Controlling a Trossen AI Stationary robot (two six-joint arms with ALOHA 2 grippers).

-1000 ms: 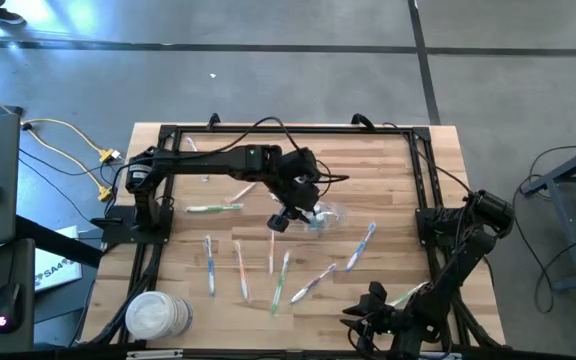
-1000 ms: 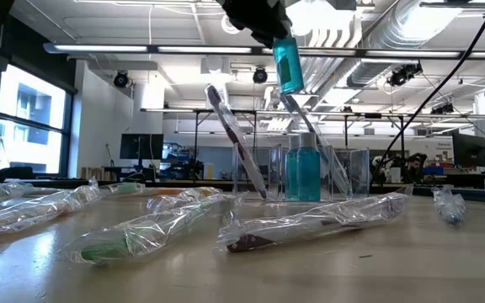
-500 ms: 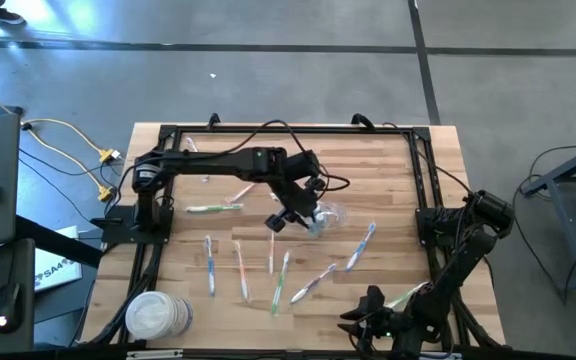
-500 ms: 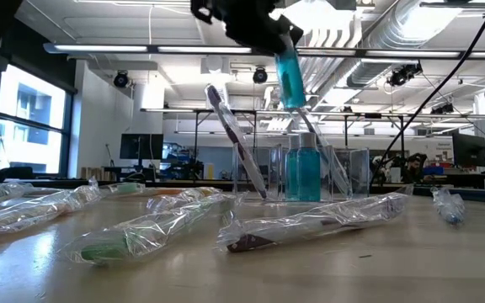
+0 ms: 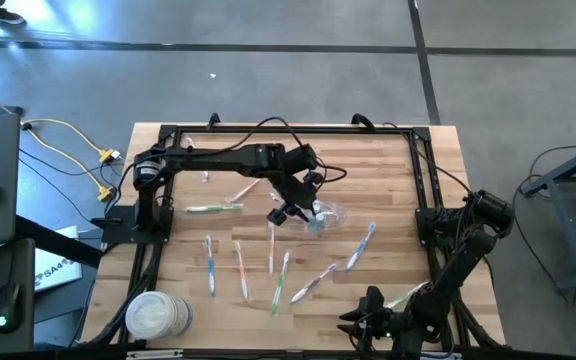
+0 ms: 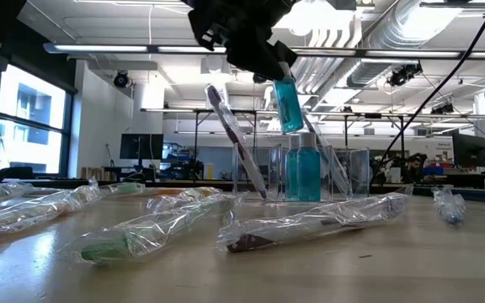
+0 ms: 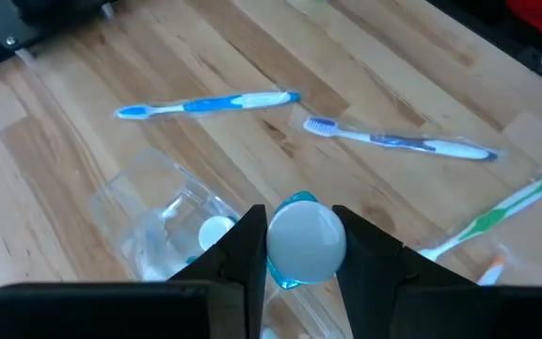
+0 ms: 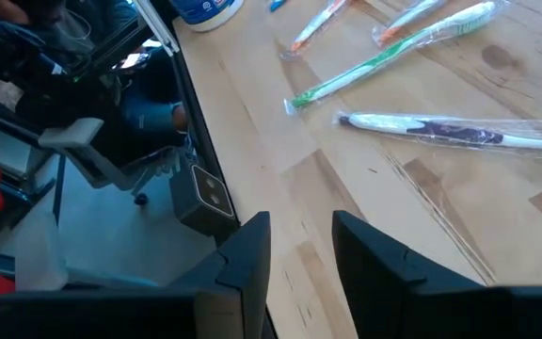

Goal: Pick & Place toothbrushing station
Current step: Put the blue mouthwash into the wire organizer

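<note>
My left gripper [image 5: 301, 207] is shut on a small blue tube with a white cap [image 6: 288, 104], just above the transparent container [image 5: 328, 215]. In the low view the container [image 6: 327, 172] holds another blue tube [image 6: 303, 172] and a toothbrush leaning on its wall [image 6: 236, 139]. Several wrapped toothbrushes lie flat on the wood, such as a green one [image 5: 214, 208] and a blue one [image 5: 361, 245]. My right gripper [image 5: 365, 318] waits open and empty at the table's near edge. My left gripper pinches the tube at its white-capped end [image 7: 306, 242] between its two fingers [image 7: 246, 247]. The fingers come from above, pointing down. The blue body [image 6: 290, 109] hangs below them, tilted, clear of the container's rim.
A black rail frame [image 5: 288, 130] borders the table. A white-lidded tub [image 5: 158, 315] stands at the near left corner. Wrapped toothbrushes [image 5: 282, 275] lie scattered between the container and the near edge; two more [image 7: 205, 104] [image 7: 403, 143] lie beyond the container.
My left gripper has come down toward the container with the blue tube and has tipped, so the tube now hangs lower and more tilted, its bottom near the container's rim.
</note>
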